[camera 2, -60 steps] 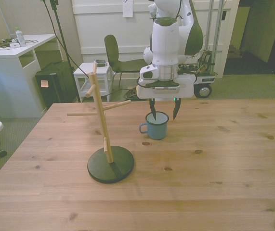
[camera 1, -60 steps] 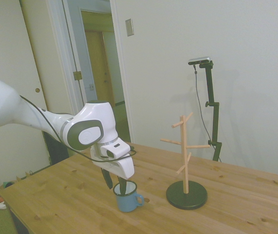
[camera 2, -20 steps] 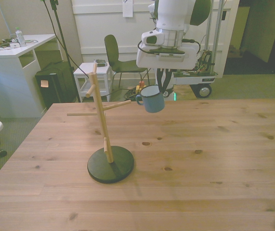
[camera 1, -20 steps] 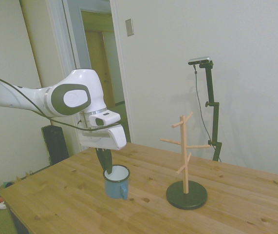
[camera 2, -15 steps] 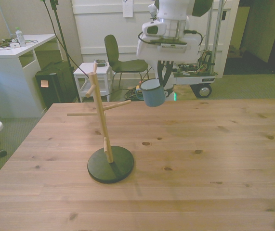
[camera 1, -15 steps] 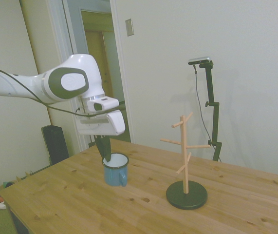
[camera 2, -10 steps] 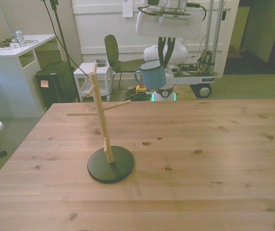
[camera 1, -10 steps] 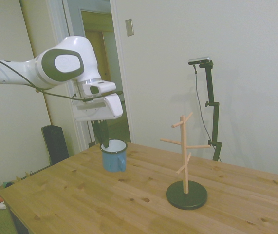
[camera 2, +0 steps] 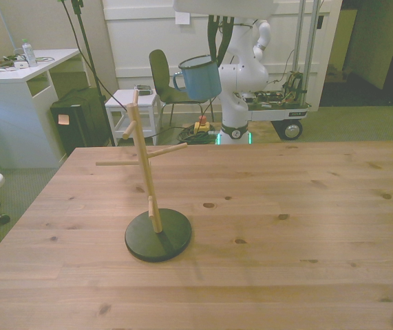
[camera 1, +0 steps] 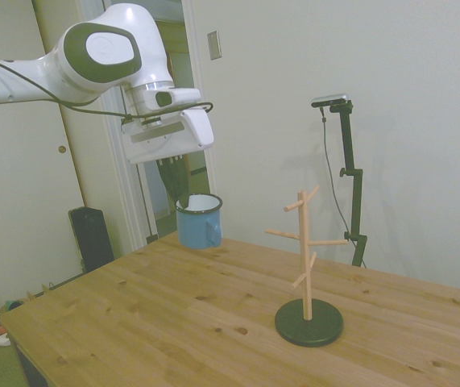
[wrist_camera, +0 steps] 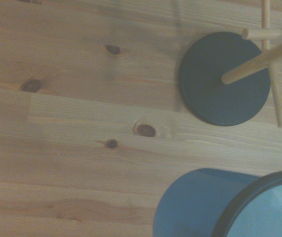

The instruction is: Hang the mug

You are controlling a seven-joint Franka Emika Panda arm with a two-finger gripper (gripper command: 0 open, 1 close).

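Mug point(camera 1: 199, 219): held high above the bench point(camera 1: 213, 322), upright, clear of the pegs.
Tool point(camera 1: 175, 174): clenched on the mug's rim.
Rack point(camera 1: 306, 258): off to one side, pegs free for the handle.

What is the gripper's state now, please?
Gripper: closed on the rim of the blue mug, holding it high above the table.

One mug point(camera 1: 199, 220), one wooden mug tree point(camera 1: 308, 266), one table point(camera 2: 306, 227), one chair point(camera 2: 162, 77).
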